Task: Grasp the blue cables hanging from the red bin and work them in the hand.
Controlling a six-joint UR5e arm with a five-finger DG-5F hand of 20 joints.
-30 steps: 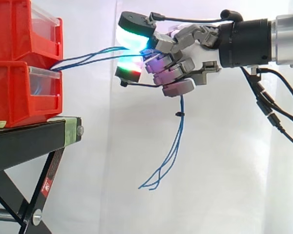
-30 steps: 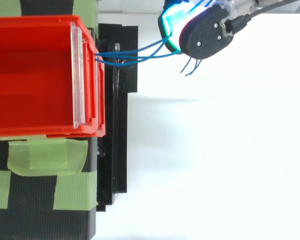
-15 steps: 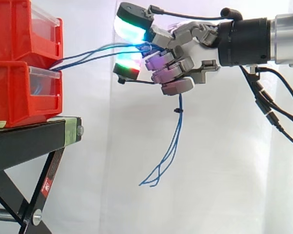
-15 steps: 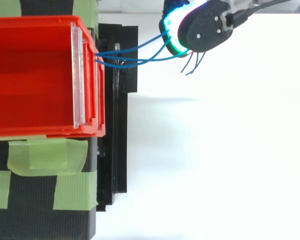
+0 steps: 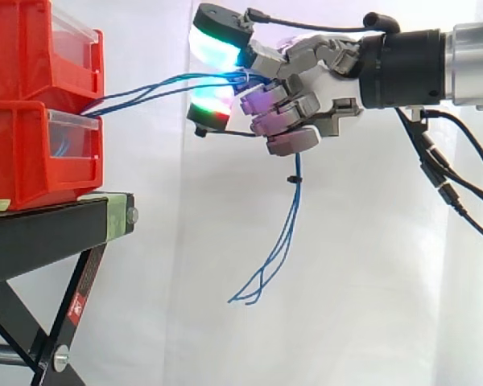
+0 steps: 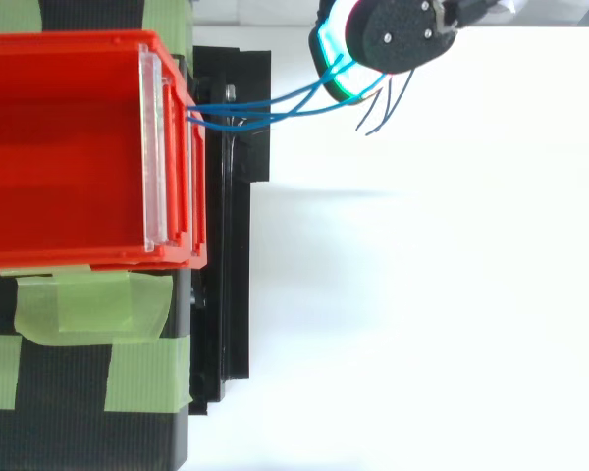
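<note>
Several thin blue cables run from the gap between the two stacked red bins rightwards into my hand. The hand is curled round them, its glowing pads pressing the strands at the top. Below the hand the loose ends hang down, bound by a small black tie, and end in mid-air. In the top view the cables leave the bin's front and go up to the hand at the upper edge.
The bins stand on a black stand with green tape on it. A white curtain forms the background. Open air lies to the right of the stand, under the hand.
The hand has shifted slightly upward and away from the near side, drawing the cables with it. The hanging ends swing a little.
</note>
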